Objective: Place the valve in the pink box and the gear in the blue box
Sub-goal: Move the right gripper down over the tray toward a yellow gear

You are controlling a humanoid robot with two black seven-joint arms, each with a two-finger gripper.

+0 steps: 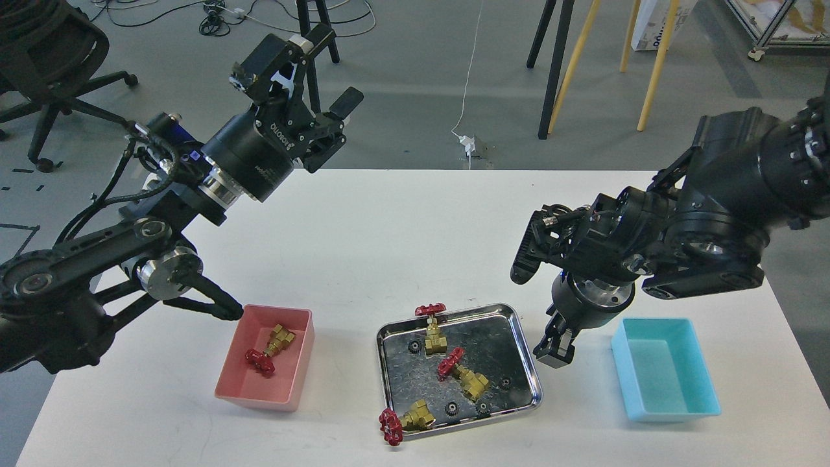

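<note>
The pink box (241, 383) sits at the front left with one valve (269, 350) lying in it. Three more valves (433, 327) (462, 375) (405, 420) lie in the shiny metal tray (519, 324); the front one hangs its red wheel over the rim. Several black gears, such as one (414, 347) at the back left and one (452, 408) near the front, lie in the tray. The blue box (664, 376) at the right is empty. My right gripper (556, 347) points down just outside the tray's right edge. My left gripper (324, 71) is open and empty, high beyond the table's far left.
My left arm's elbow link (194, 295) reaches over the table close to the pink box's back left corner. Chair legs and stand legs (554, 65) stand on the floor beyond the table's far edge.
</note>
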